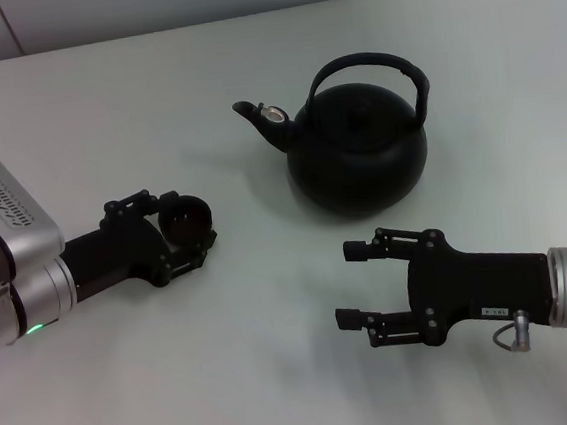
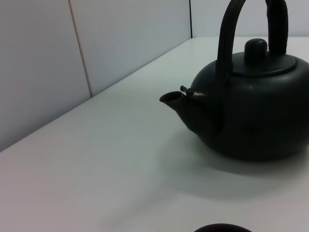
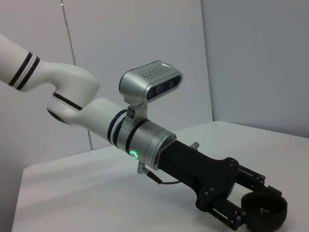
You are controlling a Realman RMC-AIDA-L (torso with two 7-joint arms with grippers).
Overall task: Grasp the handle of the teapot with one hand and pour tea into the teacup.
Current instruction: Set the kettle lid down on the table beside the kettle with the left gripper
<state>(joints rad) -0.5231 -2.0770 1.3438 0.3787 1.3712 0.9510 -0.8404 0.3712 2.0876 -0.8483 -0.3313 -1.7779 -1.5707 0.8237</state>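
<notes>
The left gripper (image 1: 187,234) is holding the teacup (image 1: 186,218) between its fingers, low on the worktop (image 1: 103,109). The right gripper (image 1: 359,284) is hovering, fingers apart, just short of the teapot (image 1: 358,150). It should be rising to close squarely around the handle (image 1: 365,64) at its top, keeping the pot level.

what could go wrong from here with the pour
1. The left gripper has its fingers closed around the small round black teacup; if that grip shifts, the cup could tip or slide.
2. The right gripper is open, low, short of the big matte-black teapot; reaching the arched black handle from there, it may bump the body.
3. The spout points toward the cup but sits well apart, so tea could land on the table.
</notes>
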